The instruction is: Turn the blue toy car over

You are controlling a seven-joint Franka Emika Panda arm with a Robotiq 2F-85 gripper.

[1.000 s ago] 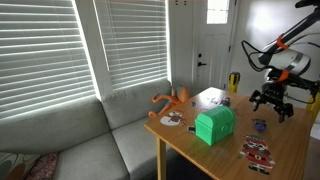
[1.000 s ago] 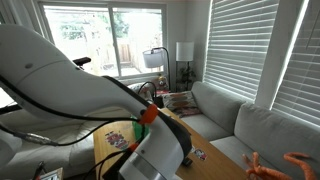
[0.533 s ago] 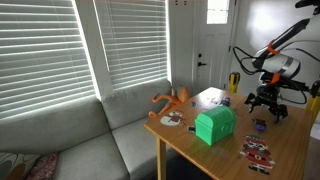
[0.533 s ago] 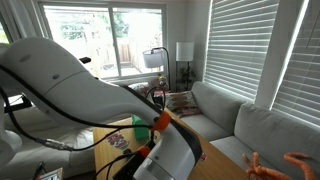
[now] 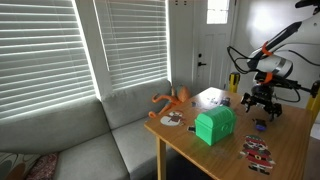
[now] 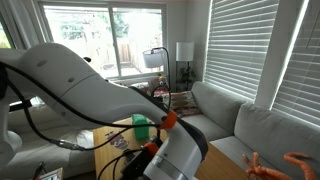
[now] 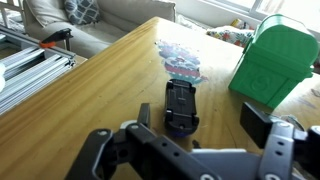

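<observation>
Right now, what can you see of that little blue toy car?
The blue toy car is tiny, dark, low and oblong, plastic by its look. It lies on the wooden table, pointing away from the wrist camera, ahead of the open jaws, which do not touch it. A flat red, white and black figure lies just beyond it. Which face is up I cannot tell.

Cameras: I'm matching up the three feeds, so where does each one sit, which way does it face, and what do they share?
An exterior view: sits beyond the sofa, faces the table and door; shows the arm and gripper.
An exterior view: sits close beside the arm, faces the windows; the arm fills the foreground.
Wrist view: looks down at the blue toy car between the open gripper's fingers.
Shared: the green box appears in all three.
</observation>
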